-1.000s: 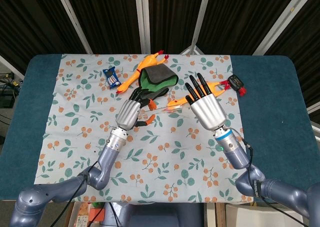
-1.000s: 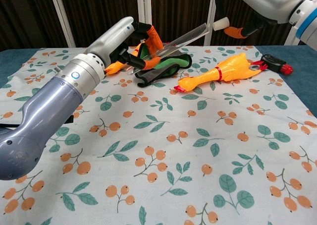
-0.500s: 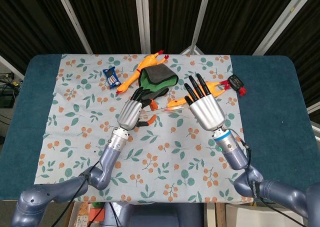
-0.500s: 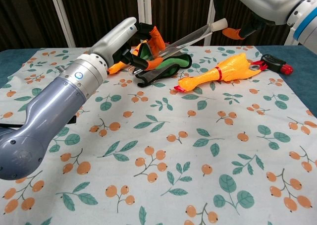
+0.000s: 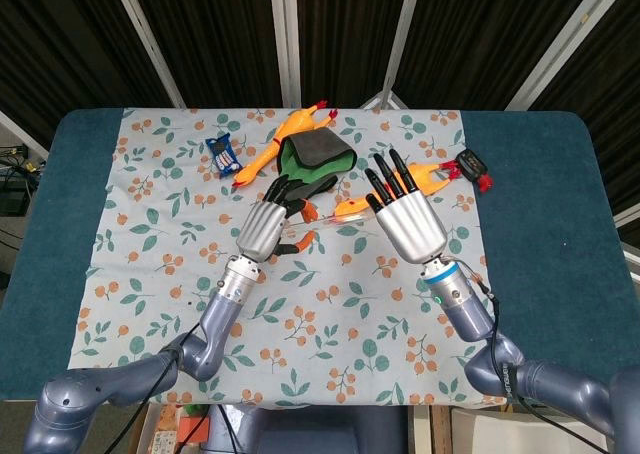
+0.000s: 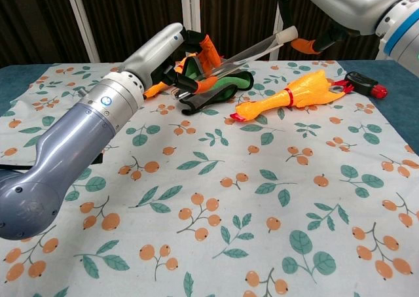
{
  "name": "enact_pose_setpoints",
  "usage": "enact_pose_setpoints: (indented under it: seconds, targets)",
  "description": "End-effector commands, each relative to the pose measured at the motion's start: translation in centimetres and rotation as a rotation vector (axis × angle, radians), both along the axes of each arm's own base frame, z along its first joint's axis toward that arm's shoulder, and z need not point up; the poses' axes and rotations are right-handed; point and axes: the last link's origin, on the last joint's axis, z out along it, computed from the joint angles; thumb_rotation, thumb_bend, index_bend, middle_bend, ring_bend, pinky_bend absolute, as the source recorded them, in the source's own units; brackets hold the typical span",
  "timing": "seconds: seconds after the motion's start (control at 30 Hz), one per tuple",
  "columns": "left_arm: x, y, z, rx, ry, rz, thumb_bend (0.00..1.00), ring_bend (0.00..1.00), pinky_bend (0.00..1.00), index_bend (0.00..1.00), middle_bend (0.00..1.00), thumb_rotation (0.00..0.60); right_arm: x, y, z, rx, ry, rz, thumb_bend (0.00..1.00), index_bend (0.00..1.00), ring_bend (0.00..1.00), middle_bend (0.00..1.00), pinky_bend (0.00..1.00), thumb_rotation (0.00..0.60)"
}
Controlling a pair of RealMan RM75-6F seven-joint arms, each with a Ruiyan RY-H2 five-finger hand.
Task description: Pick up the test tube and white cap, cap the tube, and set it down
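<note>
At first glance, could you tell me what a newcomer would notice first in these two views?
Most striking is the clear test tube held slanting above the cloth by the left hand, its white cap at the upper end next to the right hand. Next come the orange rubber chickens, one lying on the floral tablecloth under the right hand and another at the far edge beside the green pouch.

Test tube [image 6: 252, 48] in left hand [image 6: 186, 58], white cap [image 6: 289, 33] at its tip.
</note>
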Motion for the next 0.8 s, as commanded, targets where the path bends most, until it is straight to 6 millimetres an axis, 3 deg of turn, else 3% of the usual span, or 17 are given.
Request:
enact_pose_setpoints:
  seconds: [0.03, 0.8]
  targets:
    - [0.02, -0.01, -0.02, 0.001, -0.001, 0.001, 0.75, 0.12, 0.00, 0.63, 0.65, 0.600, -0.04, 0.02, -0.05, 0.000, 0.001, -0.002, 0.36, 0.58, 0.04, 0.25, 0.00, 0.600]
    - [0.14, -0.40, -0.39, -0.007, -0.014, 0.046, 0.75, 0.13, 0.00, 0.63, 0.65, 0.600, 0.03, 0.30, -0.49, 0.004, 0.007, 0.012, 0.36, 0.58, 0.04, 0.25, 0.00, 0.600]
